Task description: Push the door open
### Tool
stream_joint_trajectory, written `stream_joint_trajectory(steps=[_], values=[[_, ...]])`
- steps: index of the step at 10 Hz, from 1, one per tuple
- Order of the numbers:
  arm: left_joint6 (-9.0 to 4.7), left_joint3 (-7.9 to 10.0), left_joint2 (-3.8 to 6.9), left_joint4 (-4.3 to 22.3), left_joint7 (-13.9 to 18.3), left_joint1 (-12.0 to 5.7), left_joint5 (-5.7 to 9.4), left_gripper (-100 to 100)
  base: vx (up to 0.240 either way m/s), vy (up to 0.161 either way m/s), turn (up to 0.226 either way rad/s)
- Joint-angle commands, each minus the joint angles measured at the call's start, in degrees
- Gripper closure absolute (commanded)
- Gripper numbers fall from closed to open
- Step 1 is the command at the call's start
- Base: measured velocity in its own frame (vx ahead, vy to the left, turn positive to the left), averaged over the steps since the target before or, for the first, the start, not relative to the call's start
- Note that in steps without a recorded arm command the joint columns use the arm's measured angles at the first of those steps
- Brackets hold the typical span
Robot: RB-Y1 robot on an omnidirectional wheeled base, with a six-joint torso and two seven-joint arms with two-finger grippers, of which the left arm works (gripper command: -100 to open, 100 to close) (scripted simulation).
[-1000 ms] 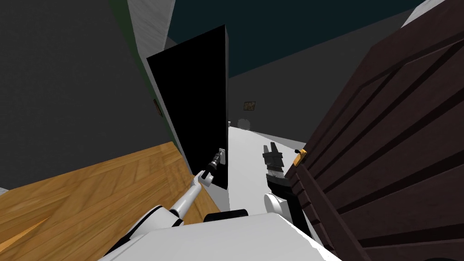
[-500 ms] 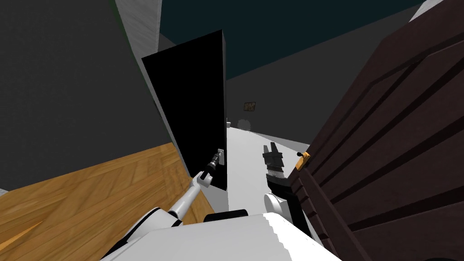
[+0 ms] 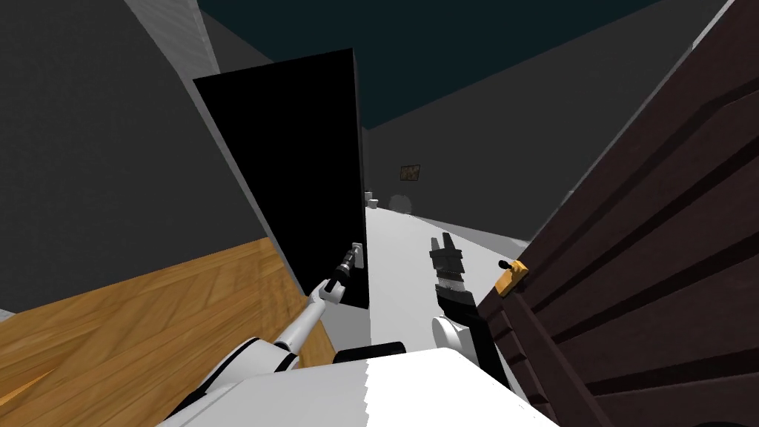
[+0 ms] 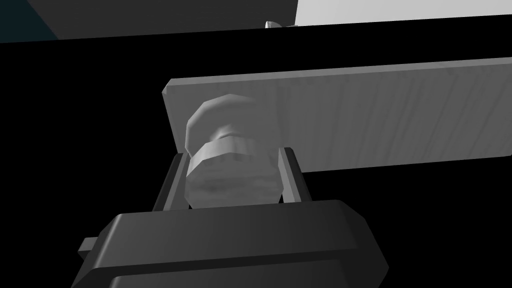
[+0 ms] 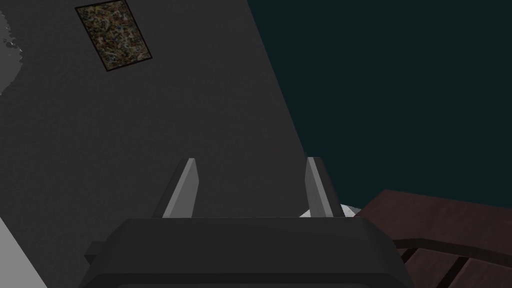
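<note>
- Gripping the grey knob [image 4: 225, 150] from both sides, the left gripper [image 4: 232, 159] is clenched on it. Its fingers [image 4: 291, 172] press the knob's flanks just off the grey plate [image 4: 380, 115] behind.
- The plate sits at the near edge of the black door [image 3: 311, 170], which stands ahead and to the robot's left, beside a pale floor strip [image 3: 404, 252]. A hold at this edge is probably chosen because force here turns the slab most easily.
- The left arm reaches out almost straight above the wood floor [image 3: 148, 319], which suggests the push must come from the base or torso rather than the elbow.
- The right gripper [image 5: 251, 161] hangs released, fingers apart and holding nothing, between the black door and the brown panelled door [image 3: 652, 245] on the right. It appears parked clear of the work.
- The brown panelled door carries a yellow handle [image 3: 511, 279] at its edge and stands just beside the right forearm — brushing it looks like the main risk if the robot advances.
- How wide the black door stands cannot be read from these angles — the task looks in hand, not done.
</note>
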Motion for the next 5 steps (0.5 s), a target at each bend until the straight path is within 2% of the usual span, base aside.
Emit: stream_joint_trajectory(steps=[1, 3, 4, 5], values=[[0.39, 1.50, 0.58, -0.6, -0.7, 0.08, 0.35, 100, 0.163, -0.138, 0.043], [0.39, 1.50, 0.58, -0.6, -0.7, 0.08, 0.35, 100, 0.065, -0.038, 0.019], [0.48, 2.72, 0.82, -0.5, -1.2, 0.06, 0.71, 100, 0.095, -0.084, 0.050], [0.51, 3.13, 0.90, -0.4, -1.4, 0.05, 0.83, 100, 0.117, -0.132, 0.057]])
